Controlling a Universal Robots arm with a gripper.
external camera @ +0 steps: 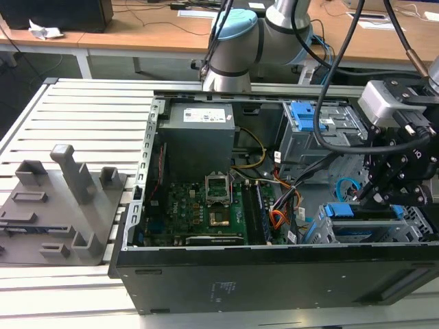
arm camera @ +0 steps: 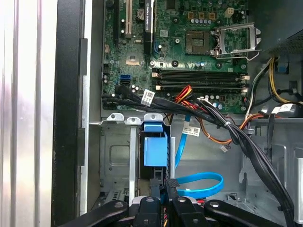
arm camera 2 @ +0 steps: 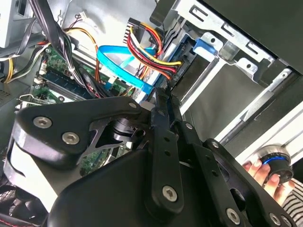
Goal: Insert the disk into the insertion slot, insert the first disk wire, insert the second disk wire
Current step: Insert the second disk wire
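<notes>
Pincer [arm camera: 166, 185] pinched shut on a black connector beside the thin light-blue second disk wire [arm camera: 201, 184] (looped flat).

I'm looking at a robotics lab, slotted alu bench [external camera: 82, 110], open PC case [external camera: 274, 274], wooden desks [external camera: 137, 34] w/ cables behind

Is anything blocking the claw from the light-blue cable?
Nothing visible does. The gripper sits right at the end of the light-blue data cable, beside its loop; the black wire bundle runs farther off, along the motherboard.
</notes>
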